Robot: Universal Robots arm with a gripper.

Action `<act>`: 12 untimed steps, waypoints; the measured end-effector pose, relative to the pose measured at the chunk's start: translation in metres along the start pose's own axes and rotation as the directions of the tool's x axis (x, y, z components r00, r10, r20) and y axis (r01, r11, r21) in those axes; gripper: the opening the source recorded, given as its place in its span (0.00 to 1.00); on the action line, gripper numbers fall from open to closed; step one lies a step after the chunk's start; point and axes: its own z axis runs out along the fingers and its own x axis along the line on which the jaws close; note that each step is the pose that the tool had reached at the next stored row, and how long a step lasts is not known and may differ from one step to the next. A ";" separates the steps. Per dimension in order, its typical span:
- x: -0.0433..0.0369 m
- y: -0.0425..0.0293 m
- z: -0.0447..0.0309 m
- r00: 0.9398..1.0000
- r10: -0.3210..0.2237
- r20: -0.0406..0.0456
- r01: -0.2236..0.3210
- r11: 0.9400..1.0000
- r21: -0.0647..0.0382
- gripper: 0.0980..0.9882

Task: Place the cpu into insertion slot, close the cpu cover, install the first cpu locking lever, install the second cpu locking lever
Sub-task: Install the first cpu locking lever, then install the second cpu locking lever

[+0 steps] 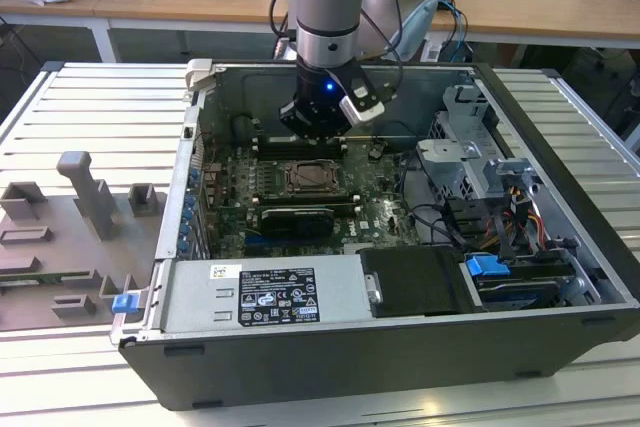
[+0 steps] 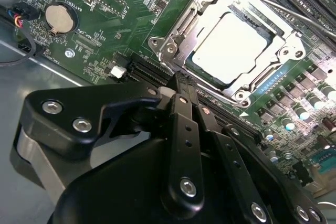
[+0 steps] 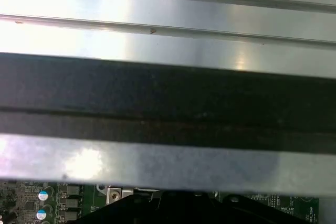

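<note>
Gripper (image 1: 318,129) hangs inside the open computer case (image 1: 560,237), just above the green motherboard (image 1: 375,209) and a little behind the insertion slot (image 1: 312,179) as the exterior view has it. Second wrist view: gripper (image 2: 181,85) black, its fingers (image 2: 185,124) drawn together to a narrow tip with nothing between them, tip poised over the long black slots just beside the socket edge; contact with the board cannot be told. Cpu (image 2: 231,48) lies flat in the insertion slot (image 2: 273,80), pale metal face up and level. Cpu cover (image 2: 210,9) is down, its silvery frame around the chip with the cut-out centre showing the chip's face. A thin metal lever rod (image 2: 273,4) runs along the far side of the socket; whether it is latched cannot be told. Round coin battery (image 2: 59,17) sits on the board well apart from the socket, near a bundle of wires (image 2: 16,22). Exterior view also shows a grey power supply box (image 1: 265,295) along the case's near wall, a drive cage (image 1: 470,162) toward the exterior view's right, and a grey fixture tray (image 1: 70,237) on the ribbed table (image 1: 60,377) at the exterior view's left. First wrist view: case's metal wall (image 3: 168,35) close up, strip of board (image 3: 47,203) beneath.
</note>
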 end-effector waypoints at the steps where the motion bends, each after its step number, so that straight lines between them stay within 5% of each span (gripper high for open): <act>1: 0.0000 -0.0001 0.0000 1.000 0.000 0.000 0.000 1.000 0.000 0.01; 12: 0.0003 -0.0043 -0.0003 1.000 0.000 0.000 0.000 1.000 0.000 0.01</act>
